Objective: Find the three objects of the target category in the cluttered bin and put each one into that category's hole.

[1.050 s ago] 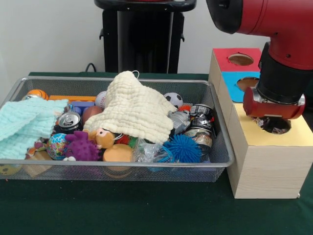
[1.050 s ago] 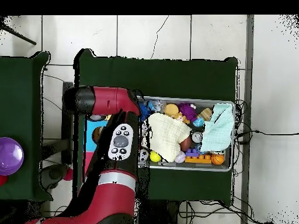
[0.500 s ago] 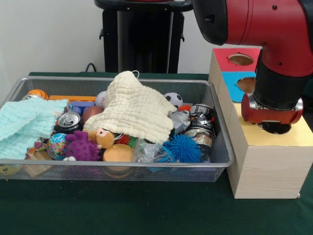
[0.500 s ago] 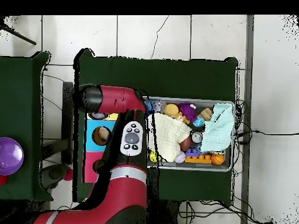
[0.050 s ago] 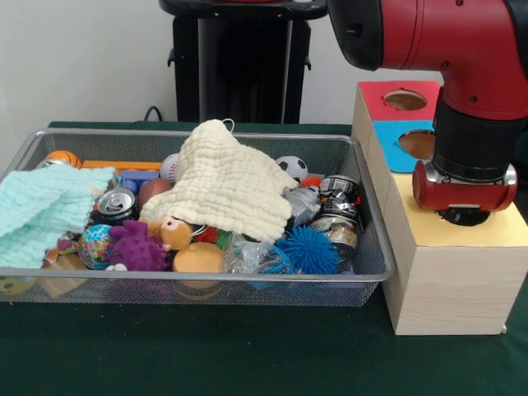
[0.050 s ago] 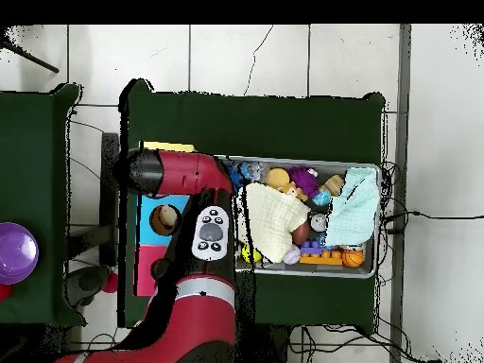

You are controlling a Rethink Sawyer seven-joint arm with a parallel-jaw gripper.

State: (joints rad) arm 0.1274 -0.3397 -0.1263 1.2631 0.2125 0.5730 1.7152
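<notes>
One wire bin (image 5: 25, 157) sits at the left on the green desk (image 5: 247, 355), and it's packed: a mint cloth (image 5: 41, 210) draped over the left end, a soda can (image 5: 117, 202) just beside it, a purple spiky toy (image 5: 136, 247) up against the front wall. Middle of the bin, a cream cloth (image 5: 231, 181) heaped over everything. Further right, a blue spiky ball (image 5: 309, 249), crushed cans (image 5: 338, 206) by the right wall. Then the wooden box (image 5: 445, 280), its red hole (image 5: 406, 100) and blue hole (image 5: 418, 143) uncovered. Over the yellow section (image 5: 495, 231) hangs the gripper (image 5: 464, 216), right down at that hole; whether the jaws are open or closed, cannot tell.
</notes>
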